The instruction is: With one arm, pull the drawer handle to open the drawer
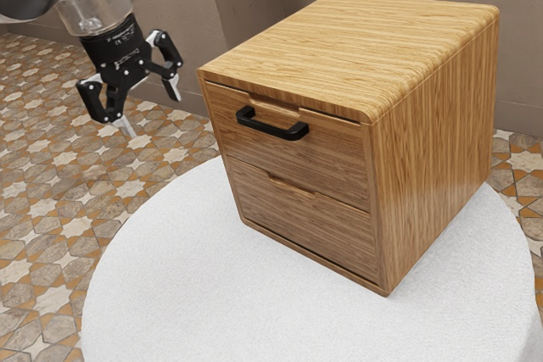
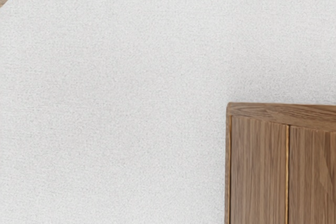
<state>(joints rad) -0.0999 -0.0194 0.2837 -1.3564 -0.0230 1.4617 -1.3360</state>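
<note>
While flush in its cabinet (image 1: 365, 48), wood-grain drawer (image 1: 293, 152) with black bar handle (image 1: 271, 124); pincer (image 1: 153, 112) agape, apart.

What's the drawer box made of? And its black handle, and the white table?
The drawer box: looks like wood, striped grain, slight satin sheen. The black handle: smooth and dark, maybe plastic or painted metal. The white table: matte, finely speckled, perhaps cloth or stone.

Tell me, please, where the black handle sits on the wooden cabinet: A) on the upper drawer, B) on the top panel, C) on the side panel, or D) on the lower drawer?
A: the black handle is fixed to the front of the upper drawer; the lower drawer carries no black handle.
</note>
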